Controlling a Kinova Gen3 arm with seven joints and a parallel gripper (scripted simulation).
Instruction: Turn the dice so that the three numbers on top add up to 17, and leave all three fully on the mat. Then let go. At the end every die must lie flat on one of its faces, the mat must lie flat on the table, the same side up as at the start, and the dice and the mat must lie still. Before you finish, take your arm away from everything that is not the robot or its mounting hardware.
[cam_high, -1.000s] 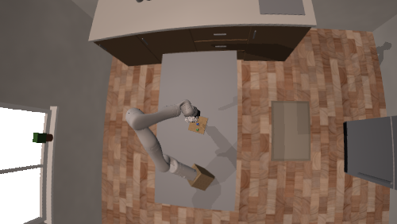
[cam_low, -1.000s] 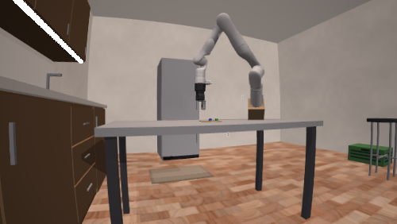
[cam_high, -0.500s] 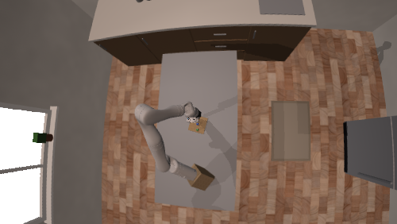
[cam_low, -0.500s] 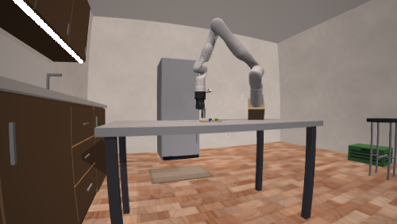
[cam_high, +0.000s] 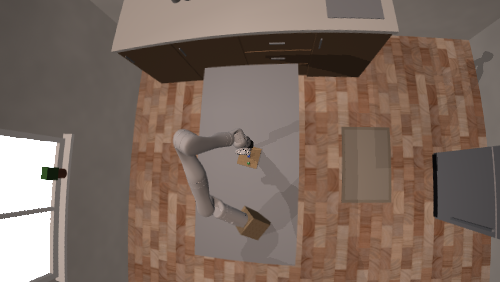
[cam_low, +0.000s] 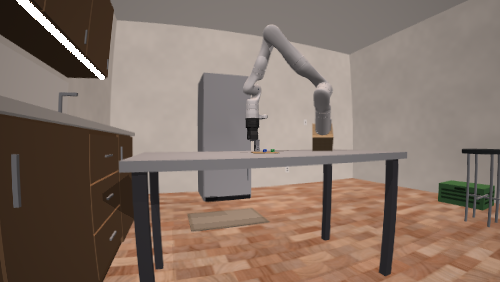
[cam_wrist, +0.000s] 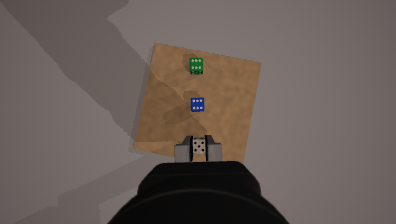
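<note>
On the grey table (cam_wrist: 320, 150), the brown mat (cam_wrist: 230, 125) carries the green die (cam_wrist: 196, 65) and blue die (cam_wrist: 197, 104), sixes up, at frame centre, while the gripper (cam_wrist: 198, 146) clamps the white die (cam_wrist: 198, 145) above its lower edge, presumably for placement showing five

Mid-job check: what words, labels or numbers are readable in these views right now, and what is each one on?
No printed words, labels or brands show in any view; only die pips.
"6": top of the green die on the mat.
"6": top of the blue die on the mat.
"5": upward face of the white die held in the gripper.
In the top and exterior views, the pips are too small to read.
</note>
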